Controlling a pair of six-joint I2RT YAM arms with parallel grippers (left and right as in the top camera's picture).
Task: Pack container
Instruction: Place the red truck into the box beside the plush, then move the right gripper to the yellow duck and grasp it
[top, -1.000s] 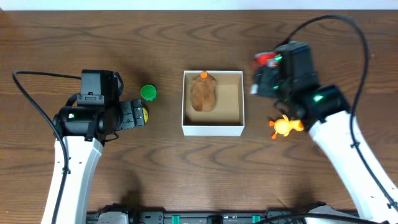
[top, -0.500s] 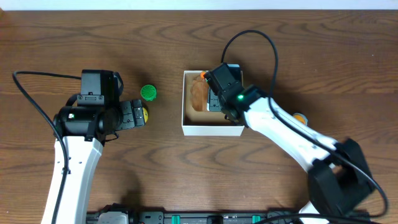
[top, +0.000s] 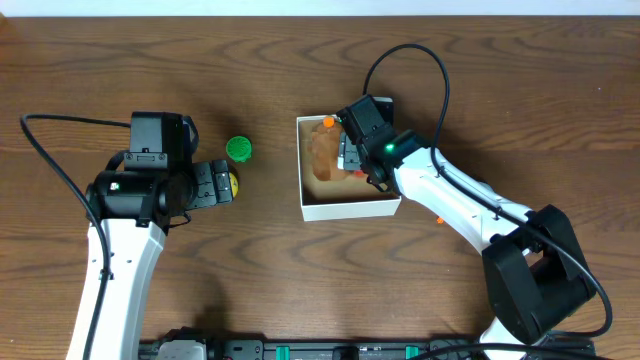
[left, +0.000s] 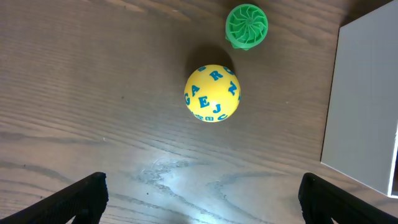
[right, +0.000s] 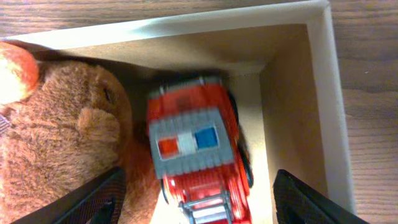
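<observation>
1. The white box (top: 350, 210) sat near the middle of the brown wooden table (top: 250, 60), between my two arms. It was turned a little crooked.
2. A fuzzy brown teddy bear (top: 322, 160) lay inside the box, on the side nearer my left arm. A small orange bit (top: 328, 121) showed at the bear's far end.
3. In the right wrist camera I saw a red toy fire truck (right: 199, 149) in the box too. It lay on the tan bottom just beside the bear, close to a corner. It looked a little blurry.
4. My right claw (right: 202, 202) hung over the box. Its two fingers (right: 102, 199) were spread wide, one on each side of the truck. They were not touching the truck, so the claw had hold of nothing.
5. My left claw (left: 214, 199) was spread wide too, with only bare table between its fingers. It was out on the table, well apart from the box.
6. A yellow ball (left: 212, 93) with blue letters sat on the table in front of the left claw.
7. A green round toy (left: 247, 26) sat near the ball, with a small gap between them. Both were outside the box, and the box's white wall showed at the edge of that picture.
</observation>
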